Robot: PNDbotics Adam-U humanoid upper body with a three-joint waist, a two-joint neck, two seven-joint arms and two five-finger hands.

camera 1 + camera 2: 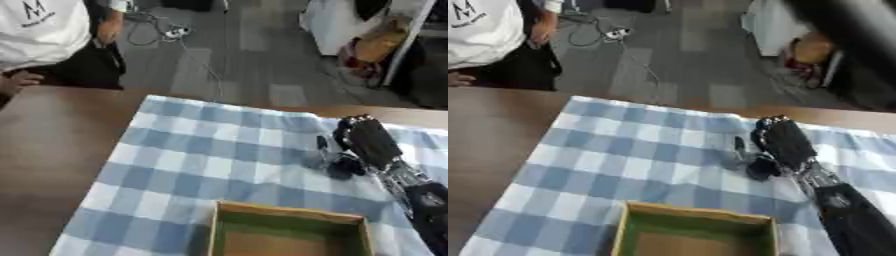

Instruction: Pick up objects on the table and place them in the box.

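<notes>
While your right hand (367, 142) comes in from the right side, it sits low over the blue and white checked cloth (201, 160) that covers the middle of the brown surface (52, 150). Its black back faces up toward the head, with the silver wrist joints trailing toward the lower right corner. Your fingers (341, 131) curl down and to the left, and your thumb stands out to the left over bare cloth. Your thumb looks rounded and dark, with a paler grey bit (744, 161) beside it.

Your box (289, 235) stands at the near edge of the cloth, below and to the left of the hand. It has pale wooden walls, a green inner lining and a brown floor, and nothing shows inside it. Your thumb is near the box's far right corner, apart from it.

Your left hand shows in neither view.
</notes>
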